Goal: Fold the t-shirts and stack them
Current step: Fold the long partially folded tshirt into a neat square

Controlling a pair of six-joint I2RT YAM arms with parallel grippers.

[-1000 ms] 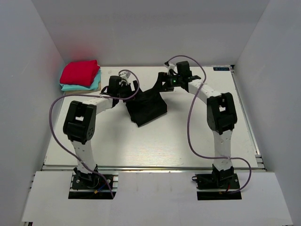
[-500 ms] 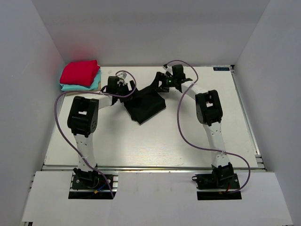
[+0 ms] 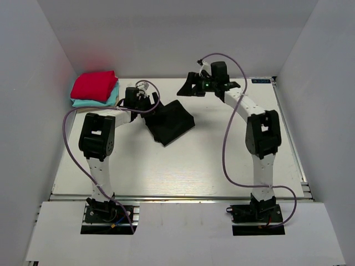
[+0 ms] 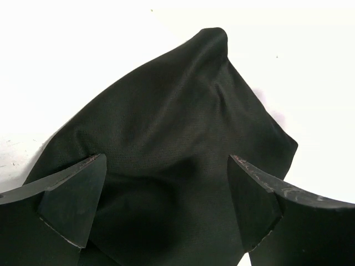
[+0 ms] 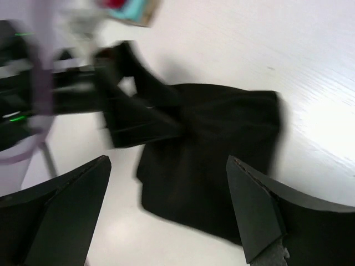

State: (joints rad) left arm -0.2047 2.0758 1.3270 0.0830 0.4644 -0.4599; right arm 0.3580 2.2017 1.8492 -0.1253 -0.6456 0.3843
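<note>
Right fingers (image 5: 260,221) have lifted away from the black t-shirt (image 3: 169,123) and pulled back toward the far wall, so its far flap now lies flat.
Both pairs of fingers are spread wide and hold nothing. The right pair hangs clear of the cloth, while the left fingers (image 4: 72,205) sit astride the shirt's left edge, probably ready to take it for the next fold. The shirt rests part-folded mid-desk (image 3: 222,160), to the right of the red t-shirt (image 3: 94,84) and teal t-shirt (image 3: 109,100) stacked far left, likely its destination.

The top camera overlooks the whole table (image 3: 222,160); both wrist cameras, the left nearer, face the black t-shirt (image 3: 169,123) (image 4: 166,149) (image 5: 222,160).
</note>
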